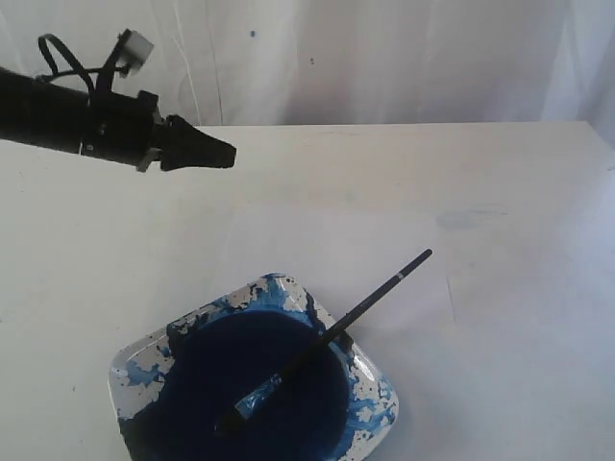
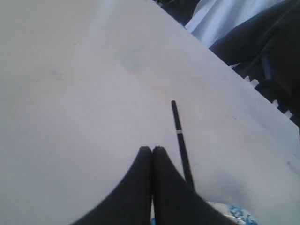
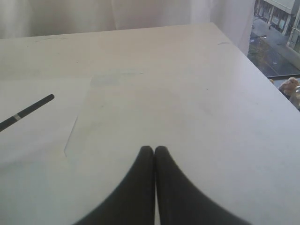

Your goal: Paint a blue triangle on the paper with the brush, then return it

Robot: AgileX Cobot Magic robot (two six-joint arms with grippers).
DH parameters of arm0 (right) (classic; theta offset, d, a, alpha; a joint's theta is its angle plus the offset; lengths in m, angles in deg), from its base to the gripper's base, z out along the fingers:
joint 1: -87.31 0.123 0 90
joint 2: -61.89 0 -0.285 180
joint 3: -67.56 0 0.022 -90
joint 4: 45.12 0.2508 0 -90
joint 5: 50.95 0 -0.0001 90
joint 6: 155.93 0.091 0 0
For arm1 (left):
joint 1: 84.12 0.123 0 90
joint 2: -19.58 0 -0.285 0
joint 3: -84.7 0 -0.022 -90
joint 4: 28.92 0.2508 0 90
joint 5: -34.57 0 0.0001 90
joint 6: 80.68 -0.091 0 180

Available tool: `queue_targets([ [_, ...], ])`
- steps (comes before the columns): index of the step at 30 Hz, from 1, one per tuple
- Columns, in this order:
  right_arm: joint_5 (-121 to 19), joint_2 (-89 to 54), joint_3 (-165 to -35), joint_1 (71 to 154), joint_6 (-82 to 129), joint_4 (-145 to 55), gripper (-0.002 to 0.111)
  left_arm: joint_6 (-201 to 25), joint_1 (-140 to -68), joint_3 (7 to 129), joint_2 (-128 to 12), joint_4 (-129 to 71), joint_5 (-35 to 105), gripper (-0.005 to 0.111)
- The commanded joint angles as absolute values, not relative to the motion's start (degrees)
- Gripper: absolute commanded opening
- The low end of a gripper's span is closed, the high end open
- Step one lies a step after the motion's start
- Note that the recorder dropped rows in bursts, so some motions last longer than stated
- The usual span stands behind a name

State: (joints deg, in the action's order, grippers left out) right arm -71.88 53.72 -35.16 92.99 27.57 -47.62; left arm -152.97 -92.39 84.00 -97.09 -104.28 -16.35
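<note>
The brush (image 1: 332, 336) rests in the dish (image 1: 370, 403), its bristles in blue paint and its handle overhanging the rim toward the blank paper (image 1: 317, 250). The left gripper (image 1: 223, 152) hovers well apart from it, and both it and the right gripper (image 3: 154, 151) have their fingers pressed together. A reach with the jaws unopened could knock the handle aside, and the loaded tip could drip on the sheet.

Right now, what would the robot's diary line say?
brush in dish, tip in paint | paper blank | left gripper jaws shut, empty | right gripper jaws shut, empty
</note>
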Motion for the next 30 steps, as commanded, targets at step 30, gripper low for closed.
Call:
queue_targets([
  [30,-71.1,54.1,-35.2,93.1,27.6,-47.9,0.0,-176.1,-95.6,86.4,-112.9,-126.7,0.0,0.0],
])
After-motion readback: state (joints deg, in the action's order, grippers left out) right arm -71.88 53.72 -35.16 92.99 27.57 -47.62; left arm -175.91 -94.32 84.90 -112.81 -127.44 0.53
